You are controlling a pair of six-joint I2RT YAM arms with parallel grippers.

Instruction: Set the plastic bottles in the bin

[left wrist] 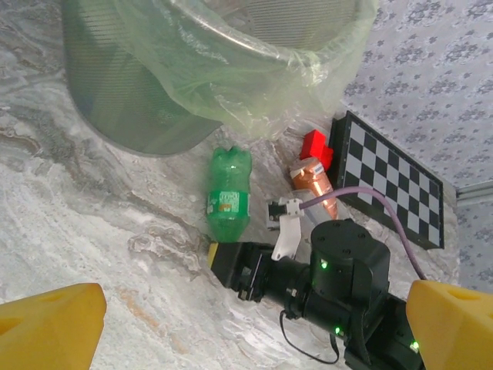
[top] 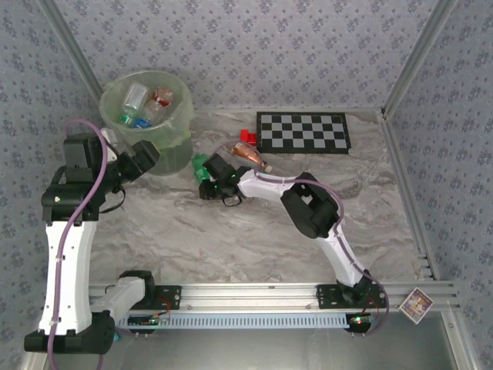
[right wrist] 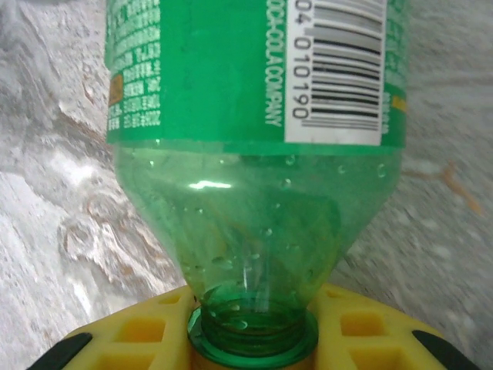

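Note:
A green plastic bottle lies on the marble table beside the bin. My right gripper is shut on its neck, the yellow fingers pressed on both sides of the open mouth. The bottle's body points away from the wrist. An orange-red bottle lies just right of it. Several bottles rest inside the bin. My left gripper hangs open by the bin's near side, holding nothing.
A black-and-white checkerboard lies flat at the back right, with a small red block at its left end. Patterned walls close in the table on three sides. The right arm's cable loops over the orange-red bottle.

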